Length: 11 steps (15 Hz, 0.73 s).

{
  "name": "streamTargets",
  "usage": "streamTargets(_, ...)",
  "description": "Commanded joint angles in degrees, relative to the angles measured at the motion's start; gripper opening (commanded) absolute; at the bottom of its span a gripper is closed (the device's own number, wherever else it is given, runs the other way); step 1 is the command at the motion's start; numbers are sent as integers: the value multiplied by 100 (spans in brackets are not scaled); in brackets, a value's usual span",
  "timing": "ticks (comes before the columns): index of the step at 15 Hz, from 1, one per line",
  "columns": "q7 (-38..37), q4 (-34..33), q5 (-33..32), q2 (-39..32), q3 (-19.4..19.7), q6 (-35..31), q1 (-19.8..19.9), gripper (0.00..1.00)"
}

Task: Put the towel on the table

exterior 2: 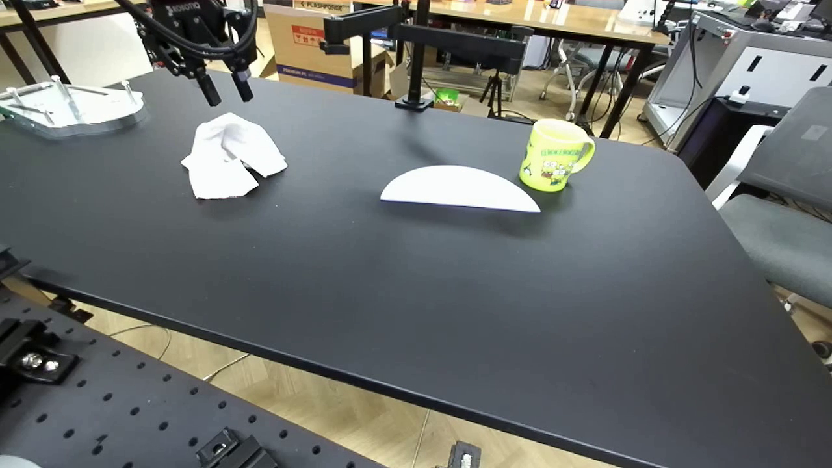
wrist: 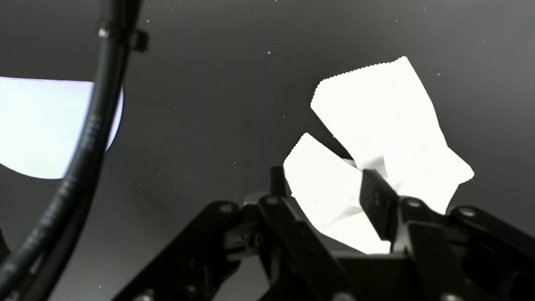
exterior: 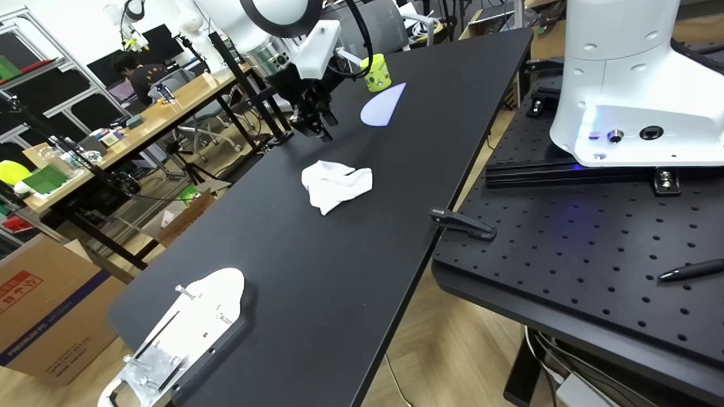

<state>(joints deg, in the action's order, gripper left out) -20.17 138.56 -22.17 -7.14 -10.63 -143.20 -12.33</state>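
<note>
A crumpled white towel (exterior: pixel 337 183) lies on the black table (exterior: pixel 317 271). It also shows in an exterior view (exterior 2: pixel 227 146) and in the wrist view (wrist: pixel 384 113), folded into loose flaps. My gripper (exterior 2: pixel 227 93) hangs above the table, just beyond the towel and apart from it. It also shows in an exterior view (exterior: pixel 327 125). In the wrist view the gripper (wrist: pixel 324 179) has its two fingers spread with a gap between them and nothing held. The towel appears below and between the fingers there; the right finger hides a small part of it.
A white half-disc (exterior 2: pixel 458 185) rests on the table beside a yellow-green mug (exterior 2: pixel 552 156). A white board with pegs (exterior: pixel 198 316) lies at one table end. A black post (exterior 2: pixel 416 91) stands at the table edge. The robot base (exterior: pixel 628 85) stands on a perforated plate.
</note>
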Motion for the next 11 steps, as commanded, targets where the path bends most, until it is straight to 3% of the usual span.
streamTargets(1, 88, -53, 360, 208, 30, 285, -45, 81)
streamTargets(4, 257, -41, 909, 375, -3, 471, -6, 99)
streamTargets(5, 209, -34, 695, 172, 24, 257, -29, 82)
streamTargets(7, 249, -39, 818, 266, 11, 343, -15, 96)
streamTargets(11, 250, -38, 864, 299, 6, 365, -11, 99)
